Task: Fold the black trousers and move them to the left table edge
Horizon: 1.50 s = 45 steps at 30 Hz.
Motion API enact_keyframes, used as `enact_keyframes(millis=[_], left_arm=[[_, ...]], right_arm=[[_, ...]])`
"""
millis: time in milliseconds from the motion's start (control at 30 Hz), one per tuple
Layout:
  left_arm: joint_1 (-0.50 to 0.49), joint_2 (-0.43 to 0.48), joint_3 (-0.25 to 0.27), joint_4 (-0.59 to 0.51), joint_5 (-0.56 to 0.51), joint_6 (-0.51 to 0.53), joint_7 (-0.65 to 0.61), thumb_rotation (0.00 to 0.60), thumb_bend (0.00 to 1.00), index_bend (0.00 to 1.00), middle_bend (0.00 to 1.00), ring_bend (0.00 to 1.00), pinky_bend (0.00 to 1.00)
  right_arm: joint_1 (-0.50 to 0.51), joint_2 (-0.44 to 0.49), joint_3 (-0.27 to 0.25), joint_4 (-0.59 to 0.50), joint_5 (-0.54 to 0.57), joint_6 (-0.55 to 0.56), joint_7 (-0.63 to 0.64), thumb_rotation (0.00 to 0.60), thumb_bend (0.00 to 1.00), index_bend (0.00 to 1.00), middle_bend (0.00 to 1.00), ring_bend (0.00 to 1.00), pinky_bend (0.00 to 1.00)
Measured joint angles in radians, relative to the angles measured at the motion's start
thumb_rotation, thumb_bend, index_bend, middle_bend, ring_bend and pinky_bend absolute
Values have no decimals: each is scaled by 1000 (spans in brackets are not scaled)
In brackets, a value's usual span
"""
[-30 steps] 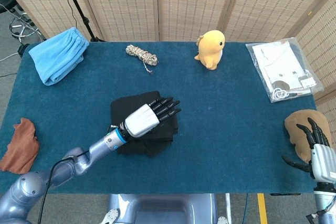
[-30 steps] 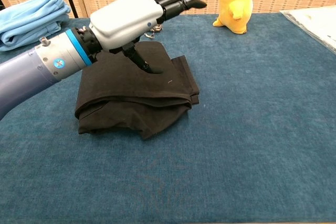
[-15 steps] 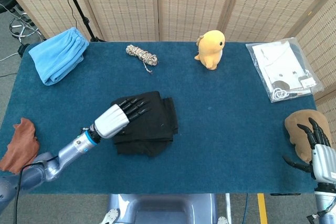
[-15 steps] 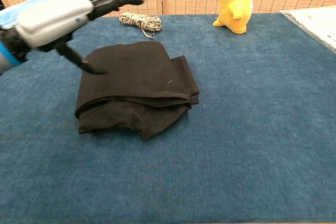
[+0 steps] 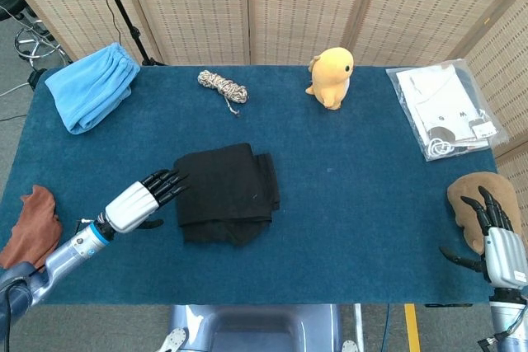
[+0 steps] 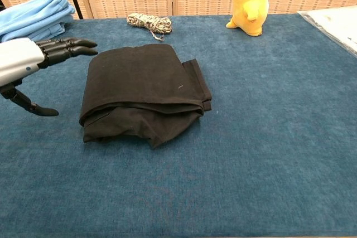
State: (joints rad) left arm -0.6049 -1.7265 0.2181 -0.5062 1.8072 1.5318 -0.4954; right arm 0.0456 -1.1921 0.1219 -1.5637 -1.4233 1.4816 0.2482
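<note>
Black trousers lie folded at the tabletop centre, not yet moved to the left edge, the left hand empty with fingers apart at their 9 o'clock side, holding nothing.

Bare blue cloth is seen between the black trousers and the left table edge — only the left hand is held open there, just beside the fold. A brown rag and blue towel are lying along that edge.

One trousers, one plush, two hands.
</note>
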Motion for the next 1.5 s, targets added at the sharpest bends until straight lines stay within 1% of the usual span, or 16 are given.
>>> enact_keyframes(millis=[100,267,633,767,900,1000,1033,1133,1200,1233,1267,1300,1367,1400,1467,1500], left_arm=[[5,-25,5,40,3,-23,-14,600,0,0,0,0,151],[-4,-57,7,73,9,-49,-23,600,0,0,0,0,151],[-68,-130,-7,98,9,-145,0,600,0,0,0,0,151],[-92,-149,-20,99,5,-159,22,600,0,0,0,0,151],[-114,-162,-29,96,3,-171,50,600,16,0,0,0,151],[-121,-167,-31,90,3,-175,65,600,93,0,0,0,151],[-123,-168,-31,89,3,-177,68,600,132,0,0,0,151],[-126,-170,-31,88,2,-184,74,600,228,0,0,0,155],[-128,-172,-31,87,2,-190,78,600,298,0,0,0,183],[-130,-173,-31,87,2,-191,78,600,351,2,0,4,204],[-132,-175,-31,87,2,-191,79,600,412,23,0,19,229],[-133,-176,-31,87,2,-191,80,600,449,48,0,37,246],[-137,-179,-34,86,1,-189,79,600,551,148,12,118,314],[-138,-180,-36,86,1,-184,79,600,577,175,26,144,334],[-142,-184,-42,89,-1,-165,80,600,640,234,95,212,373],[-144,-187,-45,92,-1,-157,81,600,654,252,121,233,380]], right_arm=[[0,2,3,2,3,0,4,600,0,166,21,0,103],[0,3,3,3,4,-1,6,600,0,166,21,0,103],[-1,3,4,3,7,1,6,600,0,166,21,0,103],[-1,3,6,6,10,1,5,600,0,166,21,0,103],[-2,-4,7,20,2,17,-30,600,0,166,21,0,103],[-3,-17,8,36,-7,38,-74,600,0,166,21,0,103],[-3,-21,9,39,-11,46,-84,600,0,166,21,0,103],[-5,-27,9,43,-20,58,-91,600,0,166,21,0,102],[-6,-27,9,42,-22,60,-92,600,0,166,21,0,101],[-6,-27,9,42,-22,61,-92,600,0,166,21,0,101],[-6,-26,9,41,-22,61,-91,600,0,166,21,0,101],[-7,-25,9,40,-23,61,-89,600,0,166,21,0,101],[-7,-24,9,38,-23,60,-86,600,0,166,21,0,101],[-7,-23,9,36,-23,59,-82,600,0,166,21,0,101],[-7,-20,8,34,-23,58,-79,600,0,166,21,0,101],[-7,-19,8,33,-23,57,-77,600,0,166,21,0,101]])
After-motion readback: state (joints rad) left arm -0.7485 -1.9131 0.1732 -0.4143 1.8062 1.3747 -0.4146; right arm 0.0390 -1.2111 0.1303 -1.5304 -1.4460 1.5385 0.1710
